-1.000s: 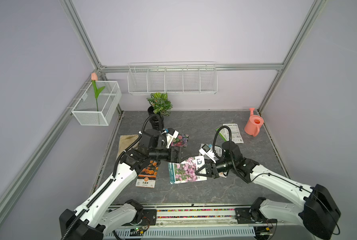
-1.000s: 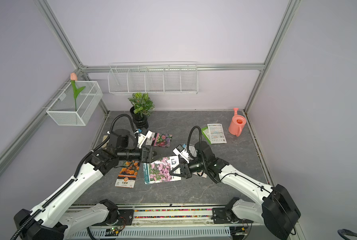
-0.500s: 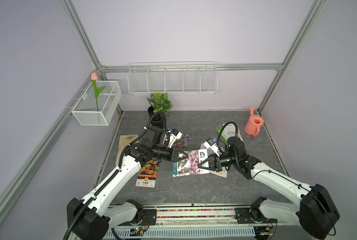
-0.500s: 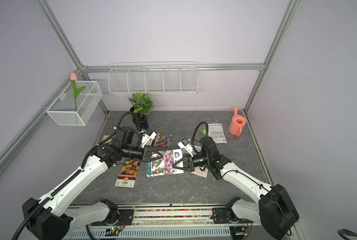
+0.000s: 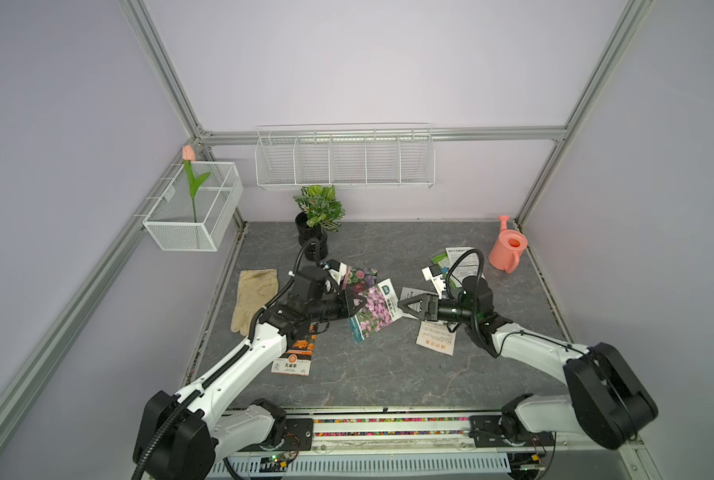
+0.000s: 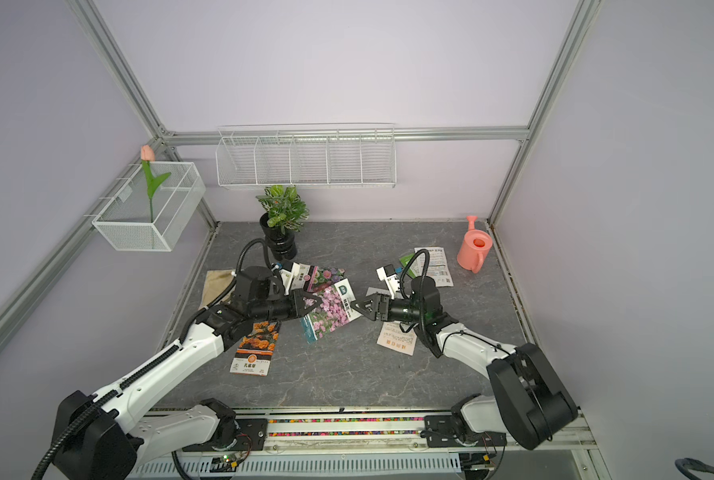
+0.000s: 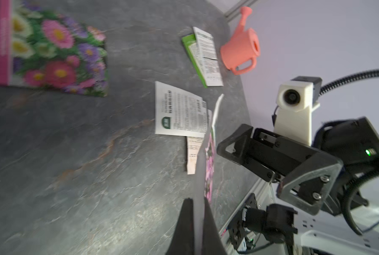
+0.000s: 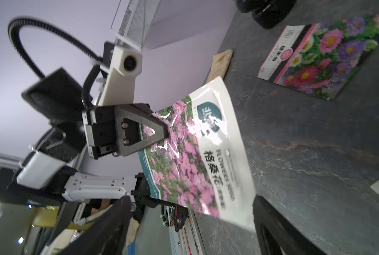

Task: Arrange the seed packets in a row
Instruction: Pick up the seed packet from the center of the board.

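The pink-flower seed packet hangs tilted above the table's middle, and my left gripper is shut on its left edge. In the right wrist view the packet's front faces the camera. My right gripper stands open just right of the packet, not touching it. The mixed-flower packet lies behind. The orange-flower packet lies front left, partly under my left arm. White-backed packets and a green-and-white one lie right.
A beige glove lies at the left edge. A potted plant stands at the back, a pink watering can at the back right. Wire baskets hang on the walls.
The right gripper lifted the pink-flower packet toward the left arm. The left gripper shut on it. The right gripper then opened and let go.
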Tool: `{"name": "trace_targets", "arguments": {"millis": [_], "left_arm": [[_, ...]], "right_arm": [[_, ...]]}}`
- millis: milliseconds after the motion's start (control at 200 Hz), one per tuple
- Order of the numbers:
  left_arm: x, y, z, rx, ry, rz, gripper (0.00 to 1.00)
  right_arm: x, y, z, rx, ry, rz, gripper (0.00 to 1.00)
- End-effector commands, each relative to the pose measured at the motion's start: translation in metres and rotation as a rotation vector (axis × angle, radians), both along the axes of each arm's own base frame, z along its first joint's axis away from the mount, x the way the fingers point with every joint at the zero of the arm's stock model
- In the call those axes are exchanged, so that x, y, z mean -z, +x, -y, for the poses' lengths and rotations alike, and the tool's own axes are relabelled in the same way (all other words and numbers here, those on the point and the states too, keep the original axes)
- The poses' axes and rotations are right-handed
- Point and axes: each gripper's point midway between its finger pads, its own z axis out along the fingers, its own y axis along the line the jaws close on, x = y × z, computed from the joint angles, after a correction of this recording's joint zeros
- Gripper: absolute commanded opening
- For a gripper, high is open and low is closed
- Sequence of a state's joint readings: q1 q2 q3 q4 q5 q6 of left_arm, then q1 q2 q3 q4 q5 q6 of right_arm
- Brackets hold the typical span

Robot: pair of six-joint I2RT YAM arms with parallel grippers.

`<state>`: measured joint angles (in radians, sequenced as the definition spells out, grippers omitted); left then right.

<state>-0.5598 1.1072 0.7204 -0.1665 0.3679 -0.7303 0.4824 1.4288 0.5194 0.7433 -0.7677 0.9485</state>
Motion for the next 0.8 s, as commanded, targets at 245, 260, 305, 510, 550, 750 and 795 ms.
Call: {"name": "trace_targets", "arguments": {"millis": [245,260,305,510,550,750,795], "left_arm": [[-0.066,0.019,-0.049,-0.501,-0.305,0.346,0.0],[-0.066,0.018,-0.05,-0.506,-0.306,0.347,0.0],[-0.067,0.017,-0.056,-0.527,-0.294,0.348,0.0],[-0.058,0.014,-0.066,-0.564,-0.281,0.342,0.0],[-0.056,0.014,-0.069,-0.579,-0.278,0.339,0.0],[-0.055,0.013,-0.077,-0.611,-0.266,0.337,0.0],[-0.053,0.014,-0.08,-0.629,-0.264,0.329,0.0]], "right_arm": [[0.021,0.028,-0.07,0.104,0.256,-0.157,0.89],[0.02,0.028,-0.072,0.107,0.259,-0.152,0.9],[0.015,0.029,-0.079,0.111,0.268,-0.133,0.92],[-0.018,0.03,-0.099,0.105,0.33,-0.064,0.97],[-0.022,0.028,-0.102,0.103,0.337,-0.051,0.97],[-0.022,0.028,-0.101,0.154,0.335,-0.031,1.0],[-0.023,0.028,-0.099,0.162,0.333,-0.024,0.99]]}}
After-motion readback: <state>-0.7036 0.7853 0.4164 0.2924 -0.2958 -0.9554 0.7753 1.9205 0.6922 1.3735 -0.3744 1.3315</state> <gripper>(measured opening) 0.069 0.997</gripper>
